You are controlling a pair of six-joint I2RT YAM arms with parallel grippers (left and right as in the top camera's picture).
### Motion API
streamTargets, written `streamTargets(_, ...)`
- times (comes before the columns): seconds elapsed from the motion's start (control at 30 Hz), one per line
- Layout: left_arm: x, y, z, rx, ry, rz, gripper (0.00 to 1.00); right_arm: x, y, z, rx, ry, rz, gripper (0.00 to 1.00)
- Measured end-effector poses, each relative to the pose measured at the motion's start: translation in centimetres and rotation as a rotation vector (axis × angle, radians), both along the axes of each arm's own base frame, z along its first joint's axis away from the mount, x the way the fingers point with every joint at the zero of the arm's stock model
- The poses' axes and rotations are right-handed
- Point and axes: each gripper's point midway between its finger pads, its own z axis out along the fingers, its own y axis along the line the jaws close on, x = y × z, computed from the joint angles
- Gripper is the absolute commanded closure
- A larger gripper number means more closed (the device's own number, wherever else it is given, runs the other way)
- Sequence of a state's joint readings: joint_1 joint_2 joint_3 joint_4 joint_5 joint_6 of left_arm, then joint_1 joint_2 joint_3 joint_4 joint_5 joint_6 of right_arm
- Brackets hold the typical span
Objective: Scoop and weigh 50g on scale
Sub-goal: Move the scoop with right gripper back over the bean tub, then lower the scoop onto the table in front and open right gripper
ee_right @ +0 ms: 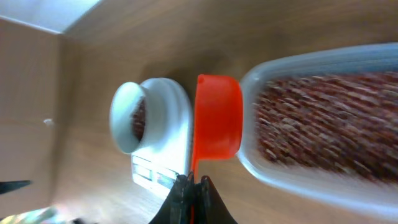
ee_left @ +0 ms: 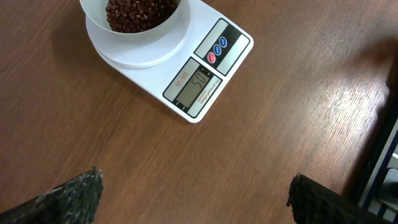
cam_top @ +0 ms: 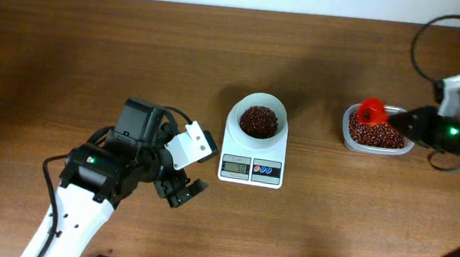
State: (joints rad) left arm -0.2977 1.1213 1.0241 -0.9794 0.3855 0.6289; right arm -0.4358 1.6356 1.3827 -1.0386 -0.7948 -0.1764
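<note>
Left gripper (cam_top: 180, 190) spread wide and empty above the desk (cam_top: 93, 46) beside the scale (cam_top: 251, 169); right gripper (ee_right: 191, 186) pinched tight on the handle of the red scoop (ee_right: 217, 118).

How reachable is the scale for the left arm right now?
Probably yes: the left fingers stand open beside the scale, with only bare table between; the right fingers hold the scoop away at the tub.

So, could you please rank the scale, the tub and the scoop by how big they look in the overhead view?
1. Scale, bowl included: largest.
2. Tub: a clearly smaller footprint.
3. Scoop: smallest by far.
</note>
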Motion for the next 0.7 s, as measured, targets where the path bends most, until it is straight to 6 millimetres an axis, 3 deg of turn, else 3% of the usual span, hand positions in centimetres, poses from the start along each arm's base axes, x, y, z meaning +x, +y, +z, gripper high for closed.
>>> streamTargets(0.07, 0.0, 0.0, 0.0, 0.0, 0.0, 0.0, 0.01, -1.2, -1.6, 1.1, -0.163, -0.011, -0.044, 0.96)
streamTargets(0.13, 0.0, 0.0, 0.0, 0.0, 0.001, 0.001, 0.01, -1.5, -2.4, 0.7, -0.326, 0.035, -0.087, 0.96)
streamTargets(0.3, 0.0, 0.0, 0.0, 0.0, 0.001, 0.0, 0.01, 1.1, 0.2, -0.2, -0.742, 0.051, -0.112, 0.96)
streamTargets(0.37, 0.0, 0.0, 0.0, 0.0, 0.001, 0.0, 0.01, 1.2, 0.4, 0.2, -0.876, 0.041, -0.137, 0.96)
streamTargets(0.43, 0.0, 0.0, 0.0, 0.0, 0.001, 0.0, 0.01, 0.8, -1.0, 0.5, -0.963, 0.062, -0.182, 0.96)
streamTargets(0.5, 0.0, 0.0, 0.0, 0.0, 0.001, 0.0, 0.01, 1.5, -1.4, 0.9, -0.915, 0.046, -0.283, 0.96)
streamTargets(0.57, 0.0, 0.0, 0.0, 0.0, 0.0, 0.0, 0.01, 1.5, 1.4, 0.4, -0.647, 0.05, -0.232, 0.96)
streamTargets(0.6, 0.0, 0.0, 0.0, 0.0, 0.0, 0.0, 0.01, 0.6, 2.4, 0.6, -0.533, 0.073, -0.204, 0.96)
streamTargets(0.7, 0.0, 0.0, 0.0, 0.0, 0.002, 0.0, 0.01, -5.1, 4.9, 2.0, -0.317, 0.193, -0.136, 0.96)
